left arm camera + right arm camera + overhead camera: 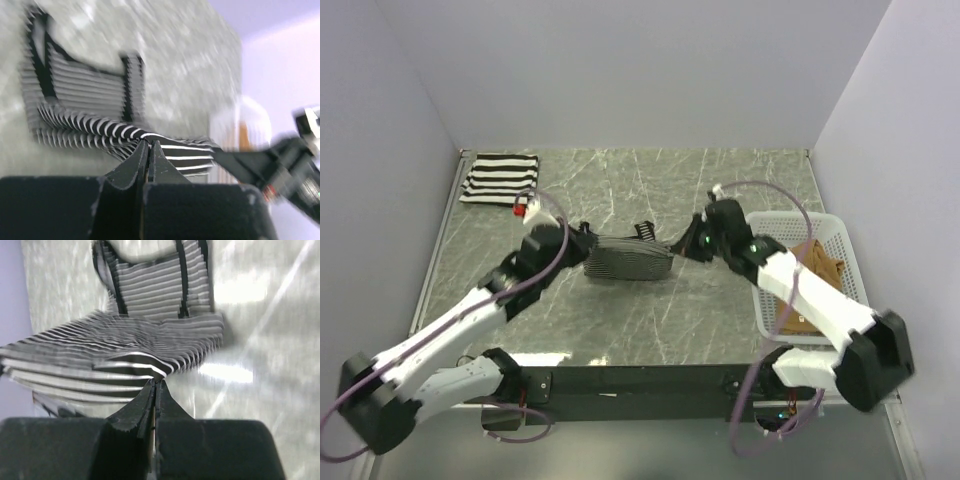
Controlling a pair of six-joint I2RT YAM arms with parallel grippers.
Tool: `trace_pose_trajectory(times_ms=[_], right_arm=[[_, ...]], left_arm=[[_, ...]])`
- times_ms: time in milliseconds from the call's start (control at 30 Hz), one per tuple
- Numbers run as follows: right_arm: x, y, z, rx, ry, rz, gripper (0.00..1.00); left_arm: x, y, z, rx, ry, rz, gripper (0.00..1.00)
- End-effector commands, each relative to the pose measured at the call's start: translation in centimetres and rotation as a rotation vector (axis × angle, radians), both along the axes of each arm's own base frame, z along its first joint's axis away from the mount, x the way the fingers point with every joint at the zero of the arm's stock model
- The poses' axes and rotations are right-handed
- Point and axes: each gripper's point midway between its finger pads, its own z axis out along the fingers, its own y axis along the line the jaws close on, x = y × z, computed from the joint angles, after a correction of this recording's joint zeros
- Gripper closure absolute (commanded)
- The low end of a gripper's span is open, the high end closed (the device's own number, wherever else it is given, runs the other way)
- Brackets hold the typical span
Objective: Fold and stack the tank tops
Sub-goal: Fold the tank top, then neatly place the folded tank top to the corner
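Note:
The thin-striped tank top (pixel 630 259) hangs stretched between my two grippers over the middle of the table. Its strap end trails on the marble behind. My left gripper (pixel 587 243) is shut on its left edge, and in the left wrist view the jaws (pixel 148 143) pinch a bunched fold of the striped cloth (pixel 90 95). My right gripper (pixel 682 245) is shut on the right edge. In the right wrist view that gripper (pixel 155 383) nips the hem of the cloth (pixel 160 295). The wide-striped tank top (pixel 500 177) lies folded at the back left. The tan-brown tank top (pixel 823 265) sits in the basket.
A white lattice basket (pixel 848 262) stands at the right, close beside my right arm. Walls close in the table at the back and on both sides. The arm bases and a dark rail run along the near edge.

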Motion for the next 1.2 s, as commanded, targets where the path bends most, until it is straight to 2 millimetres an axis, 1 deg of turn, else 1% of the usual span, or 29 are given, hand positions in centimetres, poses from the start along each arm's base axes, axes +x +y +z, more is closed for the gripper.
trace_pose_trajectory(times_ms=[0, 33, 67, 100, 133, 167, 200, 233, 267, 300, 333, 367, 400, 433, 467, 500, 600, 633, 700, 733, 800, 833, 867, 967, 1000, 1033, 1067, 1100, 1167], right_arm=[[4.4, 1.4, 1.8, 0.050, -0.034, 0.108, 1.00], [6.1, 1.9, 3.0, 0.064, -0.054, 0.123, 1.00], [7.4, 2.5, 0.8, 0.056, 0.012, 0.135, 1.00], [8.9, 2.3, 0.3, 0.053, 0.024, 0.124, 1.00], [11.0, 2.9, 2.0, 0.074, -0.002, 0.133, 1.00], [12.5, 3.4, -0.7, 0.060, 0.065, 0.140, 1.00], [13.7, 3.4, -1.0, 0.066, 0.082, 0.141, 1.00], [16.1, 4.1, 0.8, 0.082, 0.040, 0.140, 0.94], [17.5, 4.4, -1.8, 0.070, 0.094, 0.141, 0.86], [18.4, 4.4, -2.4, 0.067, 0.118, 0.139, 0.77], [20.4, 4.9, -1.0, 0.073, 0.074, 0.139, 0.61], [21.2, 5.2, -3.2, 0.054, 0.109, 0.143, 0.56], [21.7, 5.1, -3.5, 0.037, 0.113, 0.141, 0.46], [22.7, 4.9, -3.0, 0.011, 0.084, 0.137, 0.43], [23.1, 4.5, -3.4, -0.019, 0.086, 0.127, 0.41], [22.9, 4.0, -3.4, -0.046, 0.087, 0.119, 0.40], [22.4, 1.9, -1.9, -0.118, 0.015, 0.050, 0.39], [20.8, 1.3, -2.0, -0.146, 0.008, 0.038, 0.39], [19.3, 1.2, -2.5, -0.212, -0.013, 0.029, 0.40], [18.1, 1.0, -3.6, -0.254, 0.005, 0.035, 0.40], [16.5, 2.2, -3.8, -0.326, -0.027, 0.051, 0.40], [15.7, 2.5, -4.5, -0.365, -0.025, 0.057, 0.40], [15.1, 3.1, -5.0, -0.404, -0.032, 0.063, 0.40], [14.3, 4.4, -6.8, -0.441, -0.007, 0.092, 0.41], [13.7, 5.4, -7.2, -0.446, -0.009, 0.112, 0.41], [13.6, 5.7, -8.0, -0.458, 0.002, 0.118, 0.41], [13.4, 6.0, -8.5, -0.467, 0.007, 0.126, 0.41], [13.3, 6.2, -8.9, -0.485, 0.011, 0.128, 0.42], [13.0, 6.0, -10.5, -0.517, 0.043, 0.131, 0.43]], left_arm=[[6.2, 1.4, 2.3, -0.033, -0.078, 0.051, 0.99], [7.7, 1.1, 0.8, -0.014, -0.041, 0.036, 0.99], [8.8, 1.3, 0.4, -0.010, -0.031, 0.048, 0.99], [10.4, 1.5, 1.6, -0.024, -0.054, 0.063, 1.00], [12.2, 2.3, -0.4, -0.006, -0.007, 0.087, 0.99], [13.2, 2.5, -0.8, -0.008, 0.003, 0.086, 0.99], [15.2, 3.8, 0.1, -0.017, -0.013, 0.120, 0.99], [16.7, 4.1, -2.2, 0.014, 0.040, 0.131, 1.00], [17.7, 4.4, -3.0, 0.017, 0.059, 0.126, 0.99], [19.1, 4.5, -2.4, 0.011, 0.049, 0.121, 0.99], [20.8, 5.6, -4.8, 0.040, 0.086, 0.134, 0.97], [22.0, 5.9, -4.4, 0.038, 0.082, 0.132, 0.93], [22.8, 6.8, -5.3, 0.044, 0.107, 0.138, 0.75], [23.4, 7.0, -6.8, 0.054, 0.133, 0.119, 0.66], [23.7, 7.1, -7.0, 0.050, 0.133, 0.106, 0.61], [23.7, 7.5, -7.1, 0.046, 0.130, 0.107, 0.51], [23.0, 8.5, -7.3, 0.059, 0.134, 0.128, 0.43], [22.6, 8.8, -6.4, 0.060, 0.119, 0.137, 0.44], [21.4, 9.7, -7.3, 0.079, 0.150, 0.180, 0.46], [20.8, 10.1, -6.7, 0.075, 0.150, 0.201, 0.47], [18.9, 10.3, -8.3, 0.090, 0.200, 0.198, 0.47], [18.4, 11.1, -7.9, 0.103, 0.193, 0.244, 0.45], [17.3, 11.3, -9.3, 0.109, 0.221, 0.246, 0.42], [15.6, 11.1, -11.1, 0.111, 0.262, 0.219, 0.36], [15.5, 11.0, -11.4, 0.110, 0.263, 0.207, 0.35], [15.1, 10.4, -12.3, 0.115, 0.292, 0.165, 0.34], [15.1, 10.2, -12.4, 0.121, 0.295, 0.146, 0.34], [14.8, 9.8, -13.3, 0.133, 0.317, 0.105, 0.33], [14.8, 9.7, -13.8, 0.150, 0.336, 0.081, 0.31]])
